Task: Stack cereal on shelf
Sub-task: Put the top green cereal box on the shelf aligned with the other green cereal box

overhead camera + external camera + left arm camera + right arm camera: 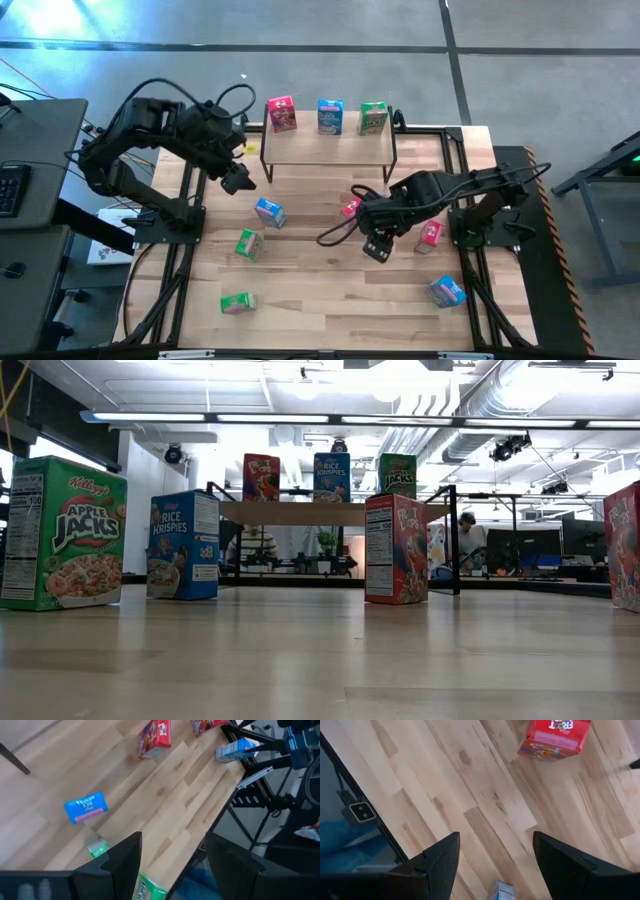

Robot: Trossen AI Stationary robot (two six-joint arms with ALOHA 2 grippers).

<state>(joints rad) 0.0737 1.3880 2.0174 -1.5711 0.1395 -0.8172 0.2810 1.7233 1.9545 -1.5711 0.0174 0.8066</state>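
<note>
The shelf (320,152) stands at the table's far middle, and a red (282,114), a blue (330,116) and a green cereal box (373,118) stand upright on its top. Six more boxes stand or lie on the table: blue (269,212), green (249,244), green (238,302), red (350,207), red-pink (430,234), blue (448,291). My left gripper (238,180) hangs open above the table left of the shelf's front. My right gripper (377,247) hangs open mid-table, between the two red boxes. In the right wrist view a red box (554,737) lies beyond the open fingers.
Black frame rails (470,215) run along the table's left and right sides beside the arm bases. In the low view a green box (62,532), a blue box (184,544) and a red box (396,548) stand in front of the shelf (335,512). Bare wood lies at the near middle.
</note>
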